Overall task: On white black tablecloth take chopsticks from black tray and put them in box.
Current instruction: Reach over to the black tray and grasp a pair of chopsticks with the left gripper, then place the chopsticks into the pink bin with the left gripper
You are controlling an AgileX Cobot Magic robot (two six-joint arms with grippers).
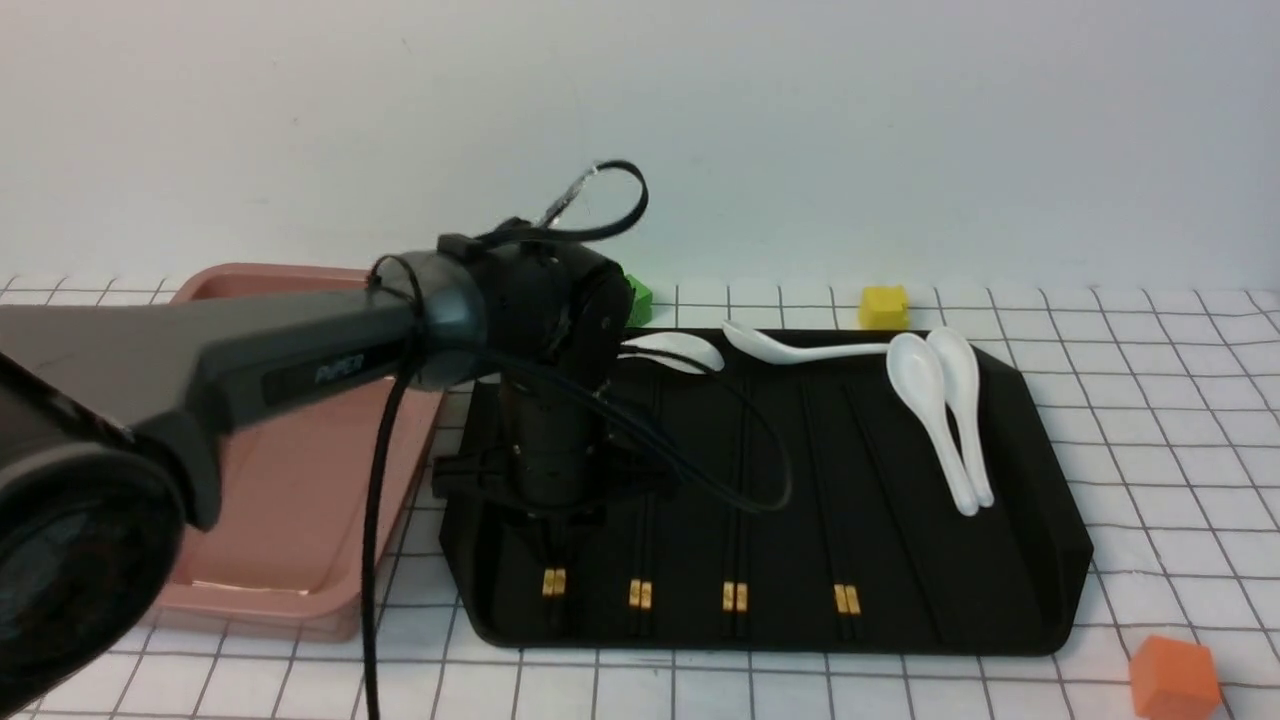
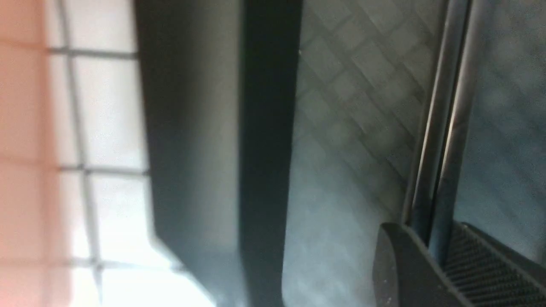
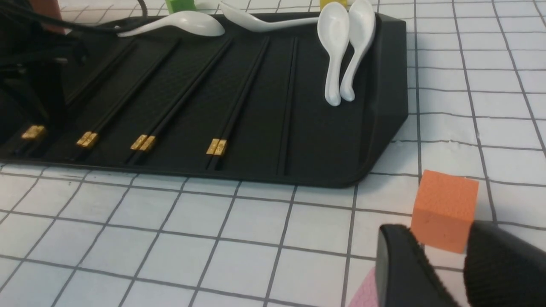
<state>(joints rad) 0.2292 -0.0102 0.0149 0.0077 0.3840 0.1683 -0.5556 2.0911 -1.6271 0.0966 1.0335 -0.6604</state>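
The black tray (image 1: pixel 1000 520) lies on the gridded tablecloth (image 1: pixel 1150 450). Several pairs of black chopsticks with gold bands lie side by side in it (image 1: pixel 735 597). My left gripper (image 1: pixel 553 545) points straight down on the leftmost pair (image 1: pixel 553 582). In the left wrist view the gripper (image 2: pixel 435 251) is shut on that pair (image 2: pixel 439 128), low over the tray floor (image 2: pixel 349 128). The pinkish-brown box (image 1: pixel 300 480) stands left of the tray. My right gripper (image 3: pixel 439 238) is open and empty, well above the cloth, out of the front view.
Several white spoons (image 1: pixel 945 420) lie at the tray's far side and right part. A yellow cube (image 1: pixel 884 306) and a green cube (image 1: pixel 636 298) sit behind the tray. An orange cube (image 3: pixel 443 209) sits just beyond my right fingertips; something pink (image 3: pixel 362 294) lies beside them.
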